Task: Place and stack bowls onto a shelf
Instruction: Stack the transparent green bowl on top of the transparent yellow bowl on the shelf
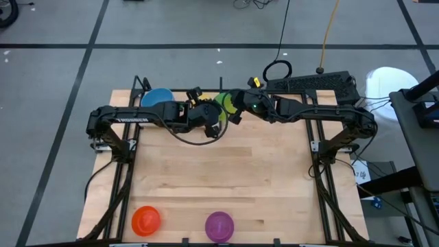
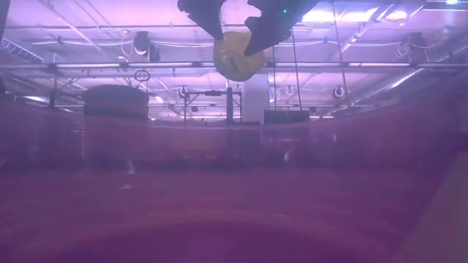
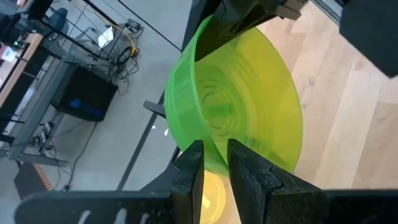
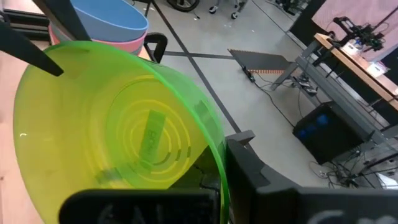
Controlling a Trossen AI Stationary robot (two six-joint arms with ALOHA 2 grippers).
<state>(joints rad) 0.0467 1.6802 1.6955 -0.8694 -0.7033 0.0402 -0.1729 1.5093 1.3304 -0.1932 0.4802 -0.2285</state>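
Handing over the green bowl [image 1: 224,103] above the bench's [image 1: 219,178] far edge, by the shelf [image 1: 180,92]. Right gripper [image 1: 235,110] has its jaws closed on the rim; left gripper [image 3: 214,163], still part open, has its fingers around the opposite rim. Blue bowl [image 4: 109,22] sits nested on pink [image 4: 93,42] on the shelf. Orange [image 1: 146,219] and purple [image 1: 219,225] wait at the near edge. Next, probably: one gripper lets go, the other lowers green onto the stack.

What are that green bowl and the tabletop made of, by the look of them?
The green bowl looks like thin, glossy, translucent plastic: light glows through its wall, and moulded rings show inside. The tabletop looks like pale wood with a smooth finish, made of joined strips with visible grain.
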